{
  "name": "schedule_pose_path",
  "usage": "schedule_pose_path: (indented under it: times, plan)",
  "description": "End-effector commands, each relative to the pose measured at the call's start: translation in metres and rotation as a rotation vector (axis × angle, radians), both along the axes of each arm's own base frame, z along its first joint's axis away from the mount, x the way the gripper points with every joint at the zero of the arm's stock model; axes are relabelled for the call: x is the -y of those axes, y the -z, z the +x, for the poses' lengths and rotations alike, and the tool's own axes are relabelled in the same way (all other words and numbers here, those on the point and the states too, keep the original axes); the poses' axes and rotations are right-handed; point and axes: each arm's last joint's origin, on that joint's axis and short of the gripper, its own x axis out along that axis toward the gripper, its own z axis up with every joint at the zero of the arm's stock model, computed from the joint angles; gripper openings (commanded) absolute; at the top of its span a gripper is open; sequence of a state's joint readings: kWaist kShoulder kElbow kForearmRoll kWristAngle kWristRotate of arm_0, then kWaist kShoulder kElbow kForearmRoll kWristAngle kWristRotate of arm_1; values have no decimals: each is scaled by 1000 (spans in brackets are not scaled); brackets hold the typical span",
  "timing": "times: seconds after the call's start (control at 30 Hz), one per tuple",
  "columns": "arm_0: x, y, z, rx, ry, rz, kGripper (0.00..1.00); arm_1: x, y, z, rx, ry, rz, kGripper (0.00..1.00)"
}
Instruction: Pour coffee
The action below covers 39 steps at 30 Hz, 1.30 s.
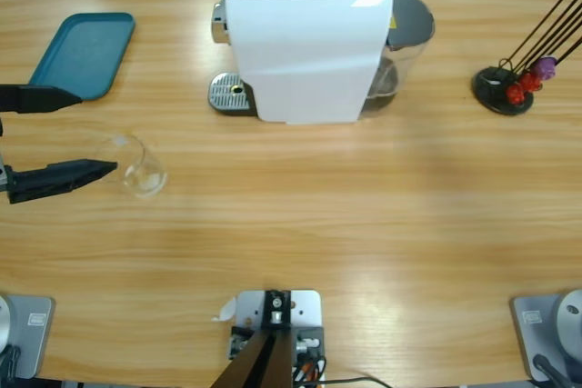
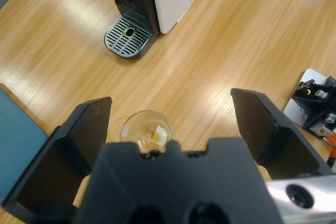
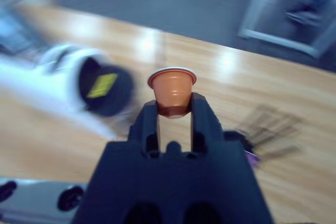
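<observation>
High view: the left gripper [image 1: 95,134], jaws spread wide, is well above the empty glass [image 1: 135,165] left of the coffee machine [image 1: 309,43]; the right gripper [image 3: 173,116] is pinching an orange capsule [image 3: 172,90]. No coffee is visible yet. Carrying the capsule to the top of the machine likely comes next.

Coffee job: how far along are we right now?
Early. In hand: the right gripper is shut on an orange capsule, and the open left gripper is well above the clear glass, which looks empty and stands away from the machine's drip tray. Left: load the capsule into the coffee machine, put the glass on the tray, brew.
</observation>
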<state>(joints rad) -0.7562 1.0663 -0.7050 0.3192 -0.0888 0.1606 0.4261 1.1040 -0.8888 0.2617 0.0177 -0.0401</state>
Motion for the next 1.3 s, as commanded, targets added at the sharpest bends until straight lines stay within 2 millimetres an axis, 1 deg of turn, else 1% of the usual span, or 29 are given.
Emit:
schedule_pose_path:
  times: [0.03,0.17,0.33,0.47,0.53,0.63,0.8,0.9,1.07,1.2,1.3]
  plan:
    - [-27,0,-24,-4,-72,-13,991,-78,2,11,-50,-496,-61,16]
    - [-42,-3,-38,2,-104,5,991,-128,-1,22,-12,-683,-148,16]
    - [-42,-5,-38,0,-109,-3,991,-176,-8,43,30,-823,-213,16]
    - [-35,-8,-32,-26,-101,13,991,-204,-3,57,37,-859,-247,16]
    - [-33,-9,-30,-40,-97,22,991,-216,2,68,36,-843,-277,16]
    - [-34,-8,-30,-45,-96,33,991,-228,11,83,40,-835,-369,16]
    - [-35,-7,-30,-48,-98,41,991,-241,25,96,38,-826,-423,16]
    - [-36,-6,-30,-49,-104,43,991,-244,27,102,50,-802,-448,16]
    - [-36,-2,-30,-57,-106,51,991,-224,14,113,83,-742,-454,16]
    - [-36,-1,-30,-58,-106,49,991,-209,8,123,91,-761,-421,16]
    - [-36,0,-31,-58,-106,49,991,-204,5,129,96,-756,-402,16]
